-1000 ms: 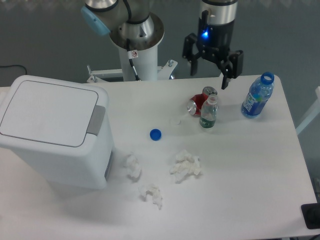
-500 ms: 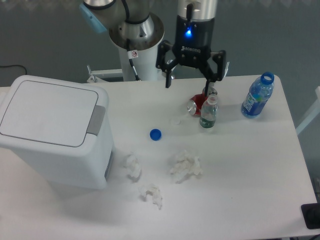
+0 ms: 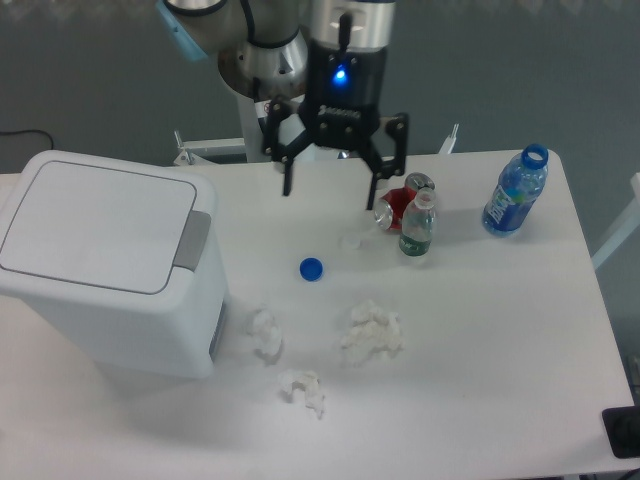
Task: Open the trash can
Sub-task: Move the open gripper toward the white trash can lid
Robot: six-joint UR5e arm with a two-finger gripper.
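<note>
The trash can (image 3: 100,260) is a large white boxy bin at the left of the table, its flat lid shut, with a grey push-button strip (image 3: 194,240) on its right edge. My gripper (image 3: 329,199) hangs open and empty above the table's back middle, fingers spread wide. It is to the right of the bin and apart from it, above and behind the blue bottle cap (image 3: 311,268).
A red can (image 3: 398,207) lies beside a small clear bottle (image 3: 416,228) right of the gripper. A blue water bottle (image 3: 515,191) stands at the back right. Three crumpled tissues (image 3: 371,329) lie at the front middle. The arm's base (image 3: 272,70) stands behind the table.
The gripper has moved steadily left, from over the red can toward the table's middle, staying open. Nothing on the table has moved.
</note>
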